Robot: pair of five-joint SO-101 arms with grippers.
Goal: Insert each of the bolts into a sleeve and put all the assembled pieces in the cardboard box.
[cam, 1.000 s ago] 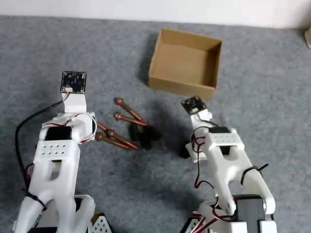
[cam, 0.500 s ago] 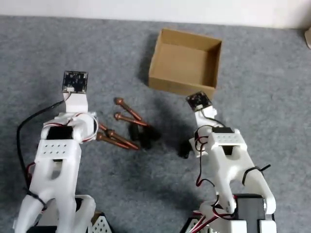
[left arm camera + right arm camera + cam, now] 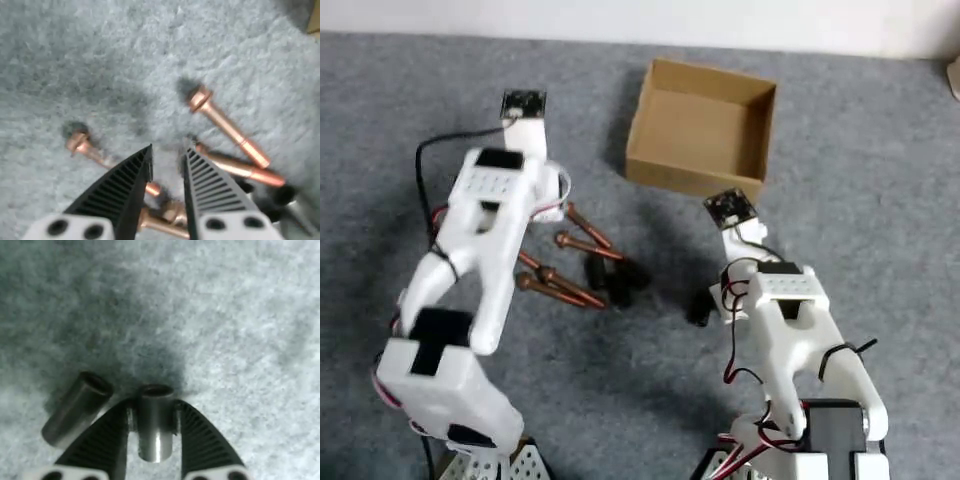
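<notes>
**On the grey carpet [image 3: 880, 200]: one sleeve gripped, bolts loose**

Right gripper [image 3: 153, 407] is clamped on a dark sleeve [image 3: 155, 432], and a second sleeve [image 3: 75, 410] lies just beside it. Left gripper [image 3: 167, 150] hangs over the copper bolts [image 3: 227, 131] with its jaws a bit apart, holding nothing. The cardboard box [image 3: 692, 176] sits on the far side, right of the bolts.
</notes>
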